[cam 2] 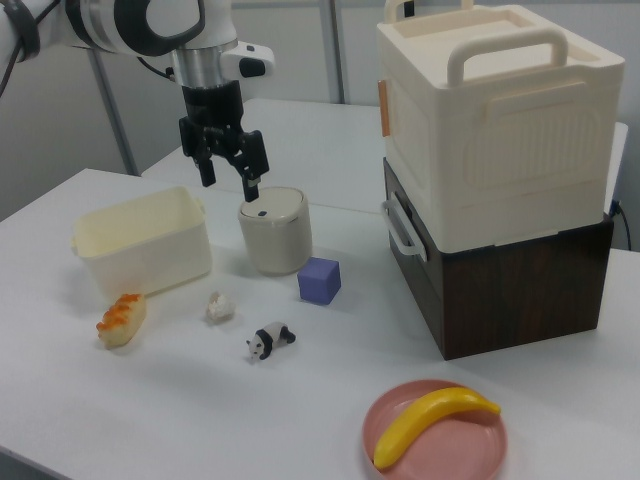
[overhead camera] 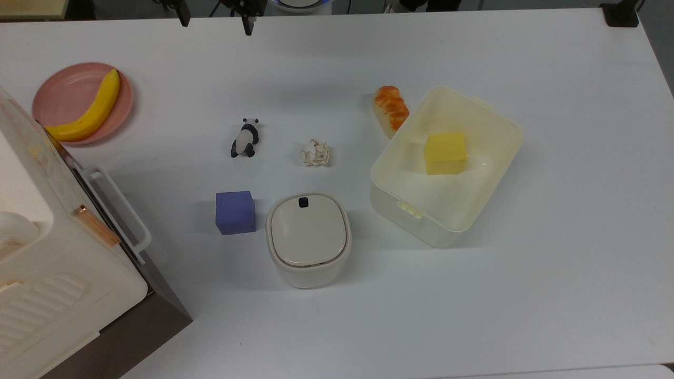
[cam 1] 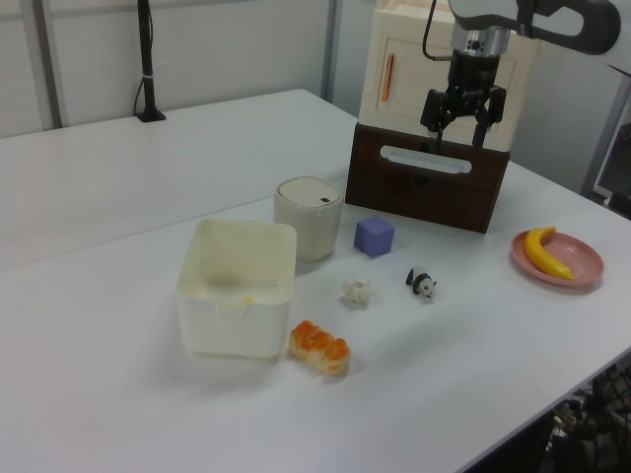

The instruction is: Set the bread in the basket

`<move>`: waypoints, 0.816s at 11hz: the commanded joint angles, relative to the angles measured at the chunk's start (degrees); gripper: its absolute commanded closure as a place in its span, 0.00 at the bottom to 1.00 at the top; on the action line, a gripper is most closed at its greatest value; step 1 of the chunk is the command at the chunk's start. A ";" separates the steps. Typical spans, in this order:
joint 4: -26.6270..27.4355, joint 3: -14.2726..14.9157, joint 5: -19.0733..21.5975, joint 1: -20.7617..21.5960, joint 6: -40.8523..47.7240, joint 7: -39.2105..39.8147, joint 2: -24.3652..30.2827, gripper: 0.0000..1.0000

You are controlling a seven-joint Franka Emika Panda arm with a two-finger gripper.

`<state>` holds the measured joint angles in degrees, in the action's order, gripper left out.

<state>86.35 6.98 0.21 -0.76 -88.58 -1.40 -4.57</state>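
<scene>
The bread (overhead camera: 391, 108), a small loaf with an orange-brown crust, lies on the white table against the outside of the basket (overhead camera: 476, 102), at its corner on the top view's left. The bread (cam 1: 318, 347) (cam 2: 121, 318) also lies just outside the basket (cam 1: 237, 330) (cam 2: 140, 258) in the side views. The basket is a cream-white tub holding a yellow cube (overhead camera: 445, 153). My gripper (overhead camera: 215, 18) (cam 1: 456, 126) (cam 2: 230, 180) hangs high in the air, open and empty, far from the bread.
A lidded cream container (overhead camera: 308, 237), a purple cube (overhead camera: 235, 211), a toy panda (overhead camera: 245, 138) and a crumpled paper ball (overhead camera: 315, 152) sit mid-table. A banana (overhead camera: 92, 108) lies on a pink plate (overhead camera: 63, 87). A tall cream box on a brown base (cam 2: 500, 170) stands at the top view's left.
</scene>
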 commanded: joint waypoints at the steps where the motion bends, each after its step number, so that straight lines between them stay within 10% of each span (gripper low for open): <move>1: -1.27 0.58 -0.47 0.23 1.92 0.26 -0.27 0.00; 9: -0.57 0.05 -1.00 1.63 2.62 0.00 -0.70 0.00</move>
<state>86.33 6.87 0.17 -0.19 -88.31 -1.40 -5.00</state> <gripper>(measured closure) 0.000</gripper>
